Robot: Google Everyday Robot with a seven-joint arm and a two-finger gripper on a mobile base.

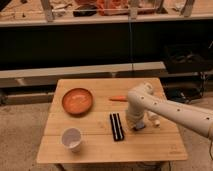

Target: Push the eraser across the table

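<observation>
My two-finger gripper (135,125) hangs at the end of my white jointed arm (170,111), lowered to the table surface just to the right of the long flat black rectangular eraser with a thin pale stripe down its middle (116,126). Whether it is spread or shut I cannot tell, because my wrist housing covers it from this angle. A small blue-grey pad (139,127) shows at the foot of the gripper, and a small white bottle (153,119) lies just beyond it to the right. The eraser lies flat near the centre of the small rectangular light-wood table with a planked top (100,150), long axis running front to back, just beside the gripper; contact between them cannot be confirmed. Further out, a thin orange stick-like object (118,98) lies behind the gripper, a round orange-brown bowl (77,101) sits at the rear left, and a white paper cup (71,139) stands at the front left. I judge the step in hand to be the approach: the gripper is set at the eraser's right long edge, ready for the push. The next move calls for a steady leftward sweep at table height, pressing on the middle of that edge so the eraser slides without rotating, on a path passing between bowl and cup.
</observation>
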